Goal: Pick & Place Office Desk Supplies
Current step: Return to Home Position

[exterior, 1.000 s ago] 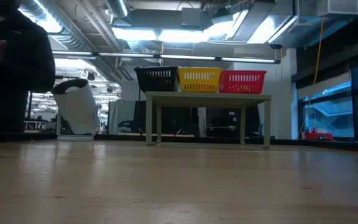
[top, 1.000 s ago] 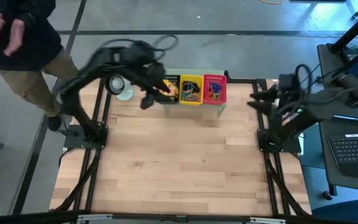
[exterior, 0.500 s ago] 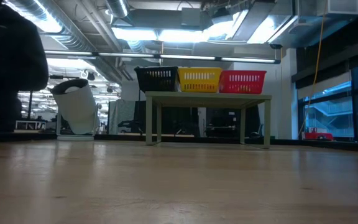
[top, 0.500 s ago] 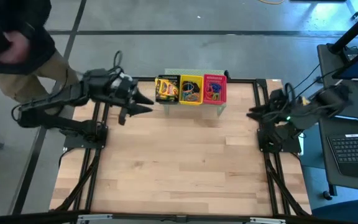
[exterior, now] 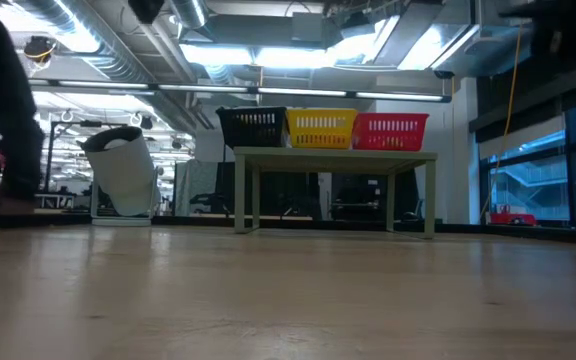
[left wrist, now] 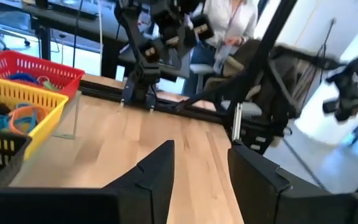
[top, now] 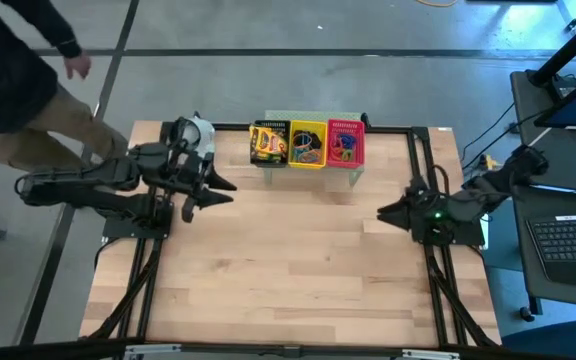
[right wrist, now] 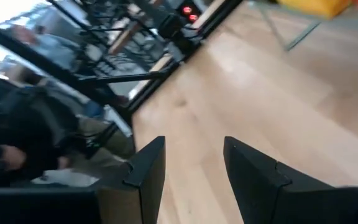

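Three small mesh trays stand side by side on a pale green mesh shelf (top: 313,166) at the table's far edge. The black tray (top: 268,143) holds yellow-green crayon boxes. The yellow tray (top: 307,144) and the pink-red tray (top: 345,143) hold coloured loops (left wrist: 12,118). My left gripper (top: 218,192) hovers left of and nearer than the shelf, pointing toward the table's right, open (left wrist: 201,168) and empty. My right gripper (top: 383,213) hangs by the right edge, pointing left, open (right wrist: 194,163) and empty.
A white roll-like object (top: 198,134) sits at the table's far left corner. A person (top: 18,80) stands beyond the far left corner. The wooden tabletop (top: 288,270) stretches bare between the arms and toward the near edge.
My left gripper has drawn back from over the black tray toward the table's left and near side, sinking and levelling out. My right gripper has sunk from high by the right edge to low over the table, now pointing left. The trays have kept their places.
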